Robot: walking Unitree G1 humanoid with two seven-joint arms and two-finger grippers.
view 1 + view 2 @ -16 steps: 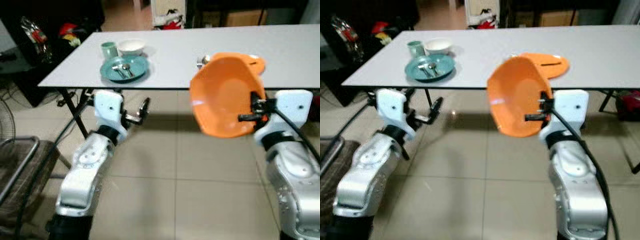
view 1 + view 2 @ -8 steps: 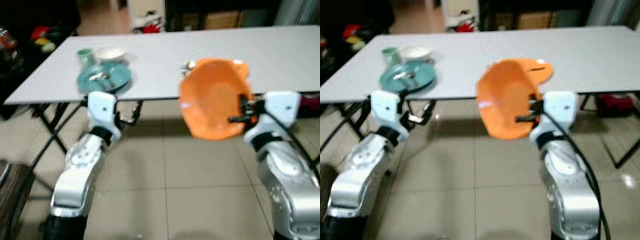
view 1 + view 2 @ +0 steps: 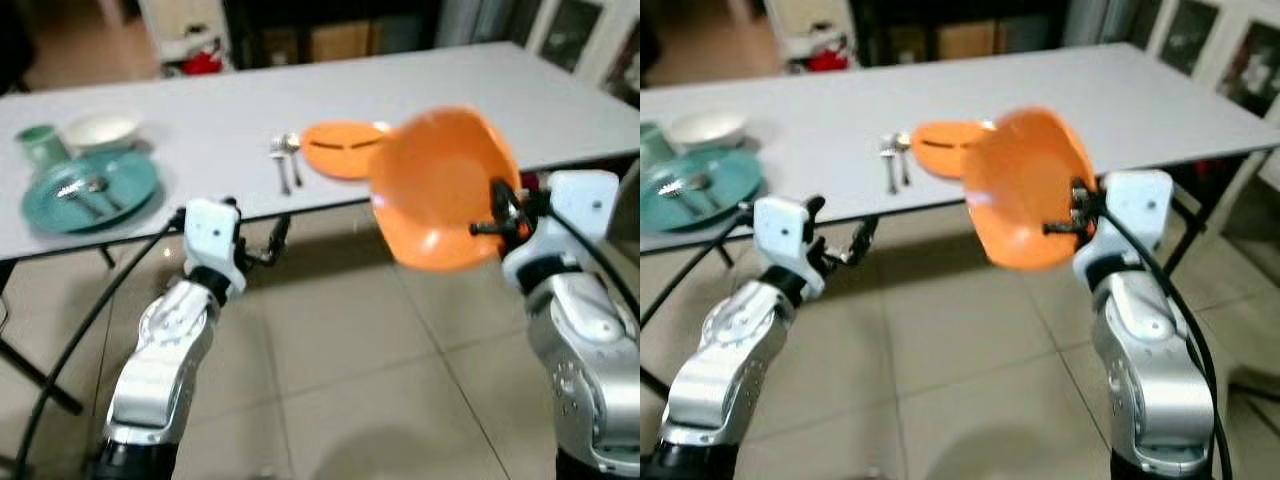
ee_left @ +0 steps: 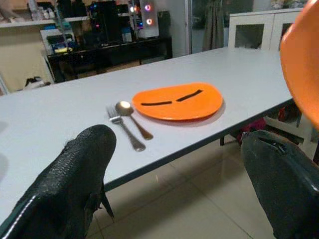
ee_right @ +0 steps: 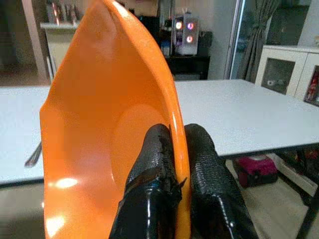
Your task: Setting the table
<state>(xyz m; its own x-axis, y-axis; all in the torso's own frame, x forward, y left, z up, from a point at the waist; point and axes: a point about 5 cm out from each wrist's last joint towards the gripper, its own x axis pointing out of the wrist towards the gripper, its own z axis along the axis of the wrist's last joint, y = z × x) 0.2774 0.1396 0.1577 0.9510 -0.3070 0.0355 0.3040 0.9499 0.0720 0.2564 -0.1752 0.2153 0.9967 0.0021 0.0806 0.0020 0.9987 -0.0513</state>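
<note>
orange bowl [image 3: 440, 190], tilted on edge, centre right of frame before the counter [image 3: 200, 120] edge, rim pinched by right gripper [image 3: 497, 210] fingers. left gripper [image 3: 272, 240] lower left, fingers spread wide, holding nothing. orange plate [image 3: 342, 149] upper centre.

- No readable text, labels, brands or numbers anywhere.
- Orange plate [image 4: 177, 101] has two dark strokes on it, not lettering.
- Background gear too blurred to read.
</note>
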